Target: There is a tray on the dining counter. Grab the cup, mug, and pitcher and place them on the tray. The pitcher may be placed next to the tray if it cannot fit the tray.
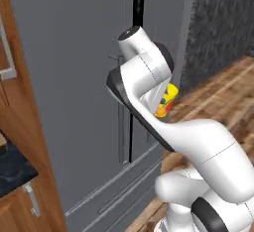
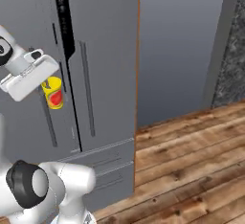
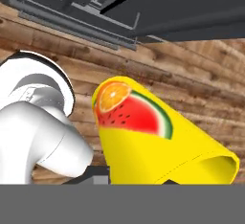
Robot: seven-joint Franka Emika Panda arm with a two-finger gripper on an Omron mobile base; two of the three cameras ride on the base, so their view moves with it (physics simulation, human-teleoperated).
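Tool [image 2: 51, 85] found clenched on the cup [image 2: 53, 93], jaws drawn narrow about its upper part. Cup hung below the tool in the right base view, upright, yellow with the red fruit mark facing outward; seen again in the left base view [image 1: 166, 102] tucked behind the white wrist. From the hand view, cup [image 3: 143, 137] extended directly ahead of the tool, bottom end furthest away, melon and orange print on its side.

Grip taken near the rim, judged so that the base stayed free for setting down flat. Cup carried high and clear of everything, touching nothing but the tool; judged a transit posture, suited to travel on the base without snagging.

Beyond the tool: grey refrigerator doors [image 2: 100, 65] directly behind the cup, well apart from it, with drawer fronts lower down. Below the tool, wooden floor [image 3: 191, 74] only, no desk beneath. Further out to one side in the left base view, a corner of dark marble desk [image 1: 12, 169] on a wooden cabinet, low and well apart from the tool.

Tray, mug and pitcher not sighted. Judged: cup lifted and in carriage, delivery to the tray not yet made, two vessels outstanding. Risk noted: slip or tilt of a smooth tapered cup under a narrow pinch during travel.
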